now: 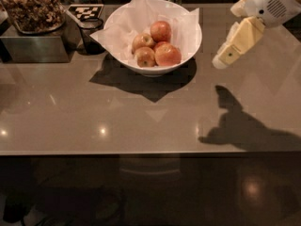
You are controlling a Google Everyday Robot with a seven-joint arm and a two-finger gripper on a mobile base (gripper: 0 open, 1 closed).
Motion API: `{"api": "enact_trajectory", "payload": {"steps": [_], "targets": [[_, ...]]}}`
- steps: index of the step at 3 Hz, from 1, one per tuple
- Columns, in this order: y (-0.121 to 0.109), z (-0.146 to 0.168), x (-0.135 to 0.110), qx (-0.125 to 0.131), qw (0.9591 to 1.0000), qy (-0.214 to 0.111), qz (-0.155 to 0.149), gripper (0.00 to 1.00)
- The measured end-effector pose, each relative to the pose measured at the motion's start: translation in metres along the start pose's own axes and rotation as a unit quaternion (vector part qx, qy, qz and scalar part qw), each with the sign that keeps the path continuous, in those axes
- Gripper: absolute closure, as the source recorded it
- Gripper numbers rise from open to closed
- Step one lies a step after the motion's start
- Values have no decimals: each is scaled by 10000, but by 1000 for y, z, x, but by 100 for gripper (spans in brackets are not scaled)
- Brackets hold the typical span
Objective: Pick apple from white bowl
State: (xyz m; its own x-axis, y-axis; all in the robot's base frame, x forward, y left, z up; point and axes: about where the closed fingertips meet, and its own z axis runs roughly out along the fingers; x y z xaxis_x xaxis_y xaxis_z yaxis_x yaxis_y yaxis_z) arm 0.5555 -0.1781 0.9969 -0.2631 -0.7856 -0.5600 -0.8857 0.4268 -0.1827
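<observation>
The gripper (pixel 222 59) hangs above the table (pixel 117 117), right of the bowl (pixel 199 36) and apart from it, its cream tip angled down and left towards the fruit, in my judgement lined up for a reach over the rim. It is wide open; nothing shows in it. Its dark shadow falls on the smooth, glossy grey-brown tabletop. The bowl is round, white and shiny, lined with crumpled paper (pixel 124 25) that rises in points, probably to cushion the fruit. The apple (pixel 168 54), round, smooth and orange-red, lies at the front right of the heap, touching three smaller apples (pixel 143 48). A dark cup (pixel 89 34) stands just left of the bowl.
</observation>
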Motion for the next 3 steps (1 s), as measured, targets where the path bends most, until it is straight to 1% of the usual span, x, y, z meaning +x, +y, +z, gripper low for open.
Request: {"api": "enact_trajectory", "payload": {"steps": [1, 2, 3], "targets": [[-3, 3, -5, -58, 9999, -136, 43, 0], [-4, 21, -7, -157, 9993, -325, 45, 0], [-6, 56, -19, -344, 9986, -399, -79, 0]]}}
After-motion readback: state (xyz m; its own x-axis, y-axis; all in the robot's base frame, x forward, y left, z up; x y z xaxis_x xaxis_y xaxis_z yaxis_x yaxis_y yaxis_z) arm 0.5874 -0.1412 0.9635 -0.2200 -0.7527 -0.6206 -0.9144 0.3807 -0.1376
